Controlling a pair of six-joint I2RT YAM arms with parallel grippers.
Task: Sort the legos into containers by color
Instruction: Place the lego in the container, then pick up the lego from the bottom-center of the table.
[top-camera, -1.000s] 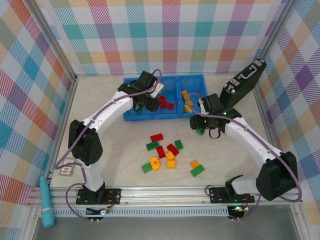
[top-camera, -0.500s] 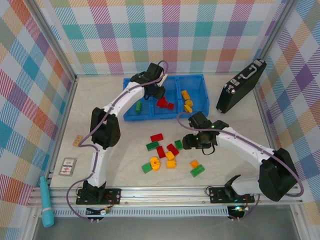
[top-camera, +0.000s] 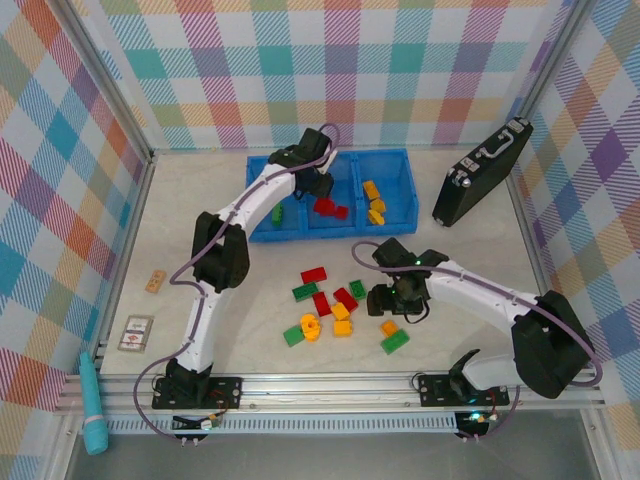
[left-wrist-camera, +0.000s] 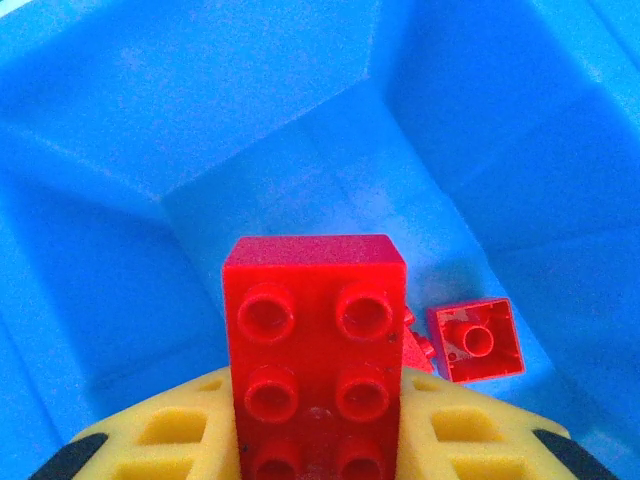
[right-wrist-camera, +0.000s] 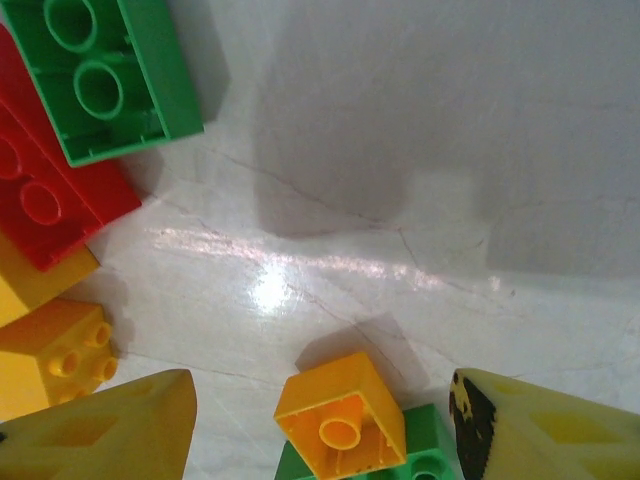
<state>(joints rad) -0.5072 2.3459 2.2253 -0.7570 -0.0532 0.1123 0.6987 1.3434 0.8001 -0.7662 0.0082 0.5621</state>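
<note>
Two arms reach over the table (top-camera: 200, 220). The left gripper (top-camera: 312, 178) hangs above the blue bin (top-camera: 407, 185), its jaws clamped on a red brick (left-wrist-camera: 315, 340) over the middle compartment, where other red bricks (top-camera: 328, 207) lie. A green brick (top-camera: 277, 212) sits in the left compartment, and orange bricks (top-camera: 373, 200) sit in the right. The right gripper (right-wrist-camera: 320, 390), jaws parted and holding nothing, straddles an orange brick (right-wrist-camera: 340, 420) that touches a green lego (right-wrist-camera: 425, 465). The remaining loose legos (top-camera: 340, 311) lie clustered just to its left.
</note>
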